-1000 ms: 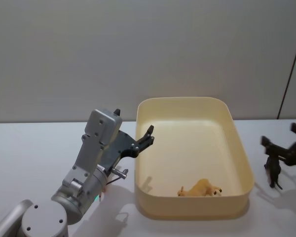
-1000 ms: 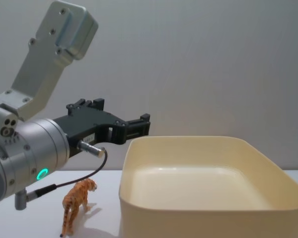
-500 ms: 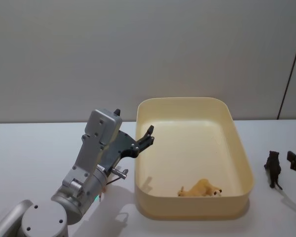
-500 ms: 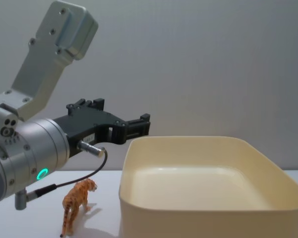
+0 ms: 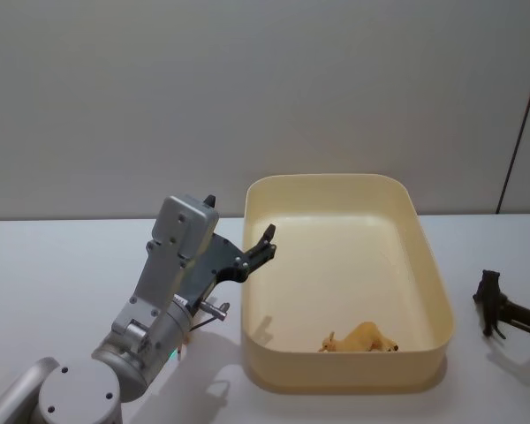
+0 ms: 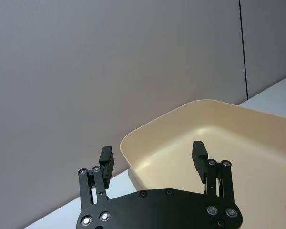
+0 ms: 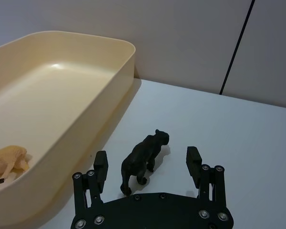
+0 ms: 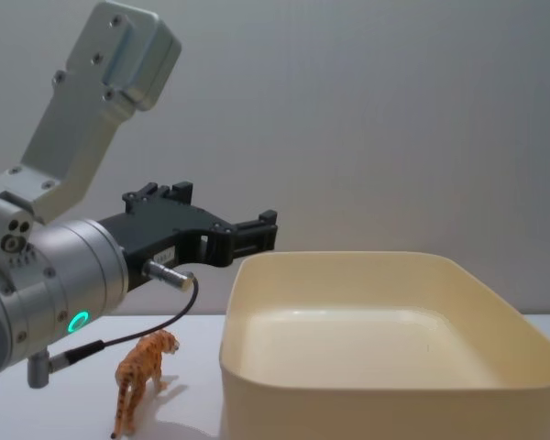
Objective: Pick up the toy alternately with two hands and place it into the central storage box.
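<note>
A black panther toy (image 7: 143, 156) stands on the table just right of the cream storage box (image 5: 336, 179). My right gripper (image 7: 147, 153) is open, low over the table, with the panther between its fingers and not touched by them. In the head view the panther (image 5: 489, 299) and the right gripper (image 5: 519, 314) sit at the right edge. A tan lion toy (image 5: 362, 337) lies inside the box at its near end. My left gripper (image 5: 261, 246) hangs open and empty over the box's left rim. An orange tiger toy (image 8: 142, 376) stands on the table under the left arm.
The box (image 8: 348, 261) takes up the middle of the white table. The grey wall runs close behind it. A dark vertical line (image 7: 236, 47) marks the wall at the right. Bare table lies right of the panther.
The right gripper left its higher spot by the panther, drew back to the right edge, then came in low around the toy. The left arm and the tiger stayed still.
</note>
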`<state>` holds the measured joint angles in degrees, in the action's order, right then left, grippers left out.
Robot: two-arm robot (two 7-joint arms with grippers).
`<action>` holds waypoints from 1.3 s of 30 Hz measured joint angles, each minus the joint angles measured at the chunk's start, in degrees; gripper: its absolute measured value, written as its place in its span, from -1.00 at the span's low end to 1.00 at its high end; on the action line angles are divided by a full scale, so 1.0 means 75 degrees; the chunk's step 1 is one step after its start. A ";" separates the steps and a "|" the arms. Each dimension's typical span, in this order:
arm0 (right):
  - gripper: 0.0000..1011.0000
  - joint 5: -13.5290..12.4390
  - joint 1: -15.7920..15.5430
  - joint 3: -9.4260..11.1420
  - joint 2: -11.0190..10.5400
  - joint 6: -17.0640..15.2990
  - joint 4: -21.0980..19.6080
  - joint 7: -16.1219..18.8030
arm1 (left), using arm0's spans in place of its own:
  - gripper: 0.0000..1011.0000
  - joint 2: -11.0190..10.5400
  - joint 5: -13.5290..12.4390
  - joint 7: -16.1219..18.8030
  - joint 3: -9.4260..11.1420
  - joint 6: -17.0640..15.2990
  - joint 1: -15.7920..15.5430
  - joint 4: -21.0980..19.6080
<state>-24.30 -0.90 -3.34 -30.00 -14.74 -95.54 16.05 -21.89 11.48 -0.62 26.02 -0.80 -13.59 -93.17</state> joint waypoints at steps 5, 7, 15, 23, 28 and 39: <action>0.98 0.0163 0.0158 -0.0129 0.0136 -0.0055 0.0227 -0.0031 | 0.98 -0.0001 0.0000 0.0000 0.0000 0.0000 0.0000 0.0000; 0.98 0.0253 0.0228 -0.0186 0.0197 -0.0070 0.0335 -0.0077 | 0.98 -0.0001 0.0000 0.0000 0.0000 0.0000 0.0000 0.0000; 0.98 0.0528 0.0487 -0.0383 0.0434 -0.0083 0.0692 -0.0193 | 0.98 0.0000 0.0000 0.0000 0.0000 0.0000 0.0000 0.0000; 0.97 0.0807 0.0763 -0.0580 0.0674 -0.0020 0.1061 -0.0289 | 0.98 0.0000 0.0000 0.0000 0.0000 0.0000 0.0000 0.0000; 0.74 0.0918 0.0869 -0.0655 0.0766 0.0018 0.1201 -0.0328 | 0.98 0.0000 0.0000 0.0000 0.0000 0.0000 0.0000 0.0000; 0.11 0.1037 0.0987 -0.0737 0.0871 0.0057 0.1363 -0.0367 | 0.98 0.0000 0.0000 0.0000 0.0000 0.0000 0.0000 0.0000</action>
<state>-16.52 6.51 -8.87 -23.46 -14.31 -85.32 13.29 -21.89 11.48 -0.62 26.02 -0.80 -13.59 -93.18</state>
